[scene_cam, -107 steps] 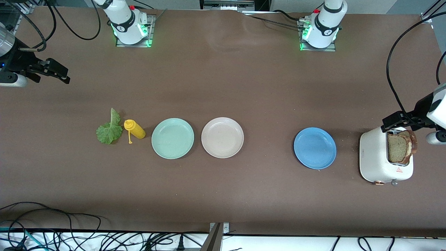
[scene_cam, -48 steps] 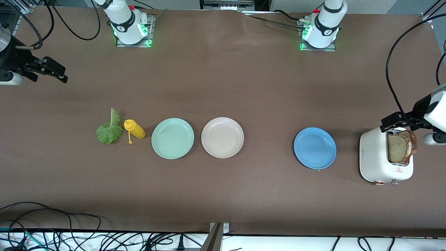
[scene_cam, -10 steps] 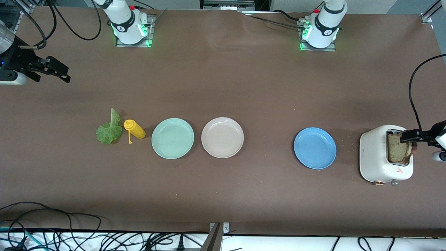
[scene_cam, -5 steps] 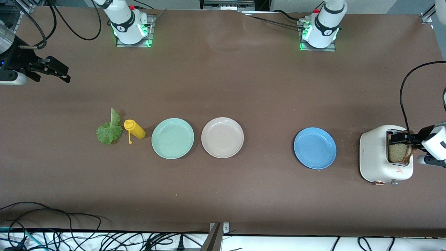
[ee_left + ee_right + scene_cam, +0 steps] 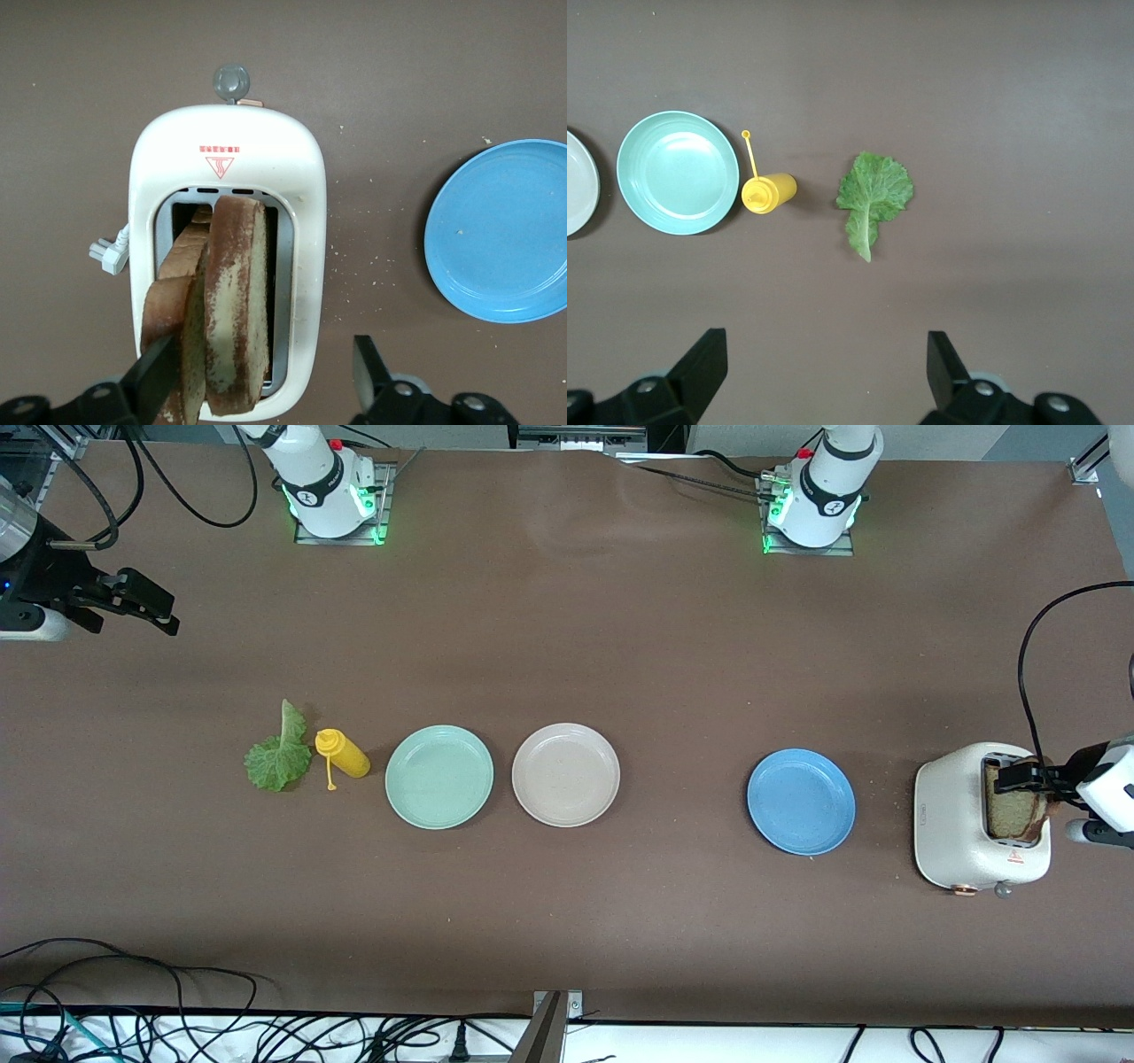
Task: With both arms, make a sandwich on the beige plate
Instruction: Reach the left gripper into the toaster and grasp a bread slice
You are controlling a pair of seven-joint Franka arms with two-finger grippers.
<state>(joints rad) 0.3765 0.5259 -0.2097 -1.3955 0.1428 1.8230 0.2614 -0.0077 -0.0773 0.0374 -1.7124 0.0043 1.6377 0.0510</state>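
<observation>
Two brown bread slices (image 5: pixel 1010 813) (image 5: pixel 235 292) stand upright in the white toaster (image 5: pixel 950 824) (image 5: pixel 230 155) at the left arm's end of the table. My left gripper (image 5: pixel 1019 774) (image 5: pixel 263 354) is open astride their tops: one finger (image 5: pixel 159 376) is against the outer slice, the other finger (image 5: pixel 368 372) stands apart outside the toaster wall. The beige plate (image 5: pixel 565 774) (image 5: pixel 574 190) lies bare mid-table. A green lettuce leaf (image 5: pixel 276 757) (image 5: pixel 873 195) lies toward the right arm's end. My right gripper (image 5: pixel 146 607) (image 5: pixel 824 345) waits open in the air near that end.
A yellow squeeze bottle (image 5: pixel 344 754) (image 5: pixel 769 192) lies between the lettuce and a mint green plate (image 5: pixel 438 776) (image 5: pixel 678 173), which sits beside the beige plate. A blue plate (image 5: pixel 801 801) (image 5: pixel 500 230) lies beside the toaster. Crumbs dot the table round the toaster.
My left gripper has shifted over the toaster slot and settled round the bread tops, its fingers drawing a little closer. The right arm has stayed put.
</observation>
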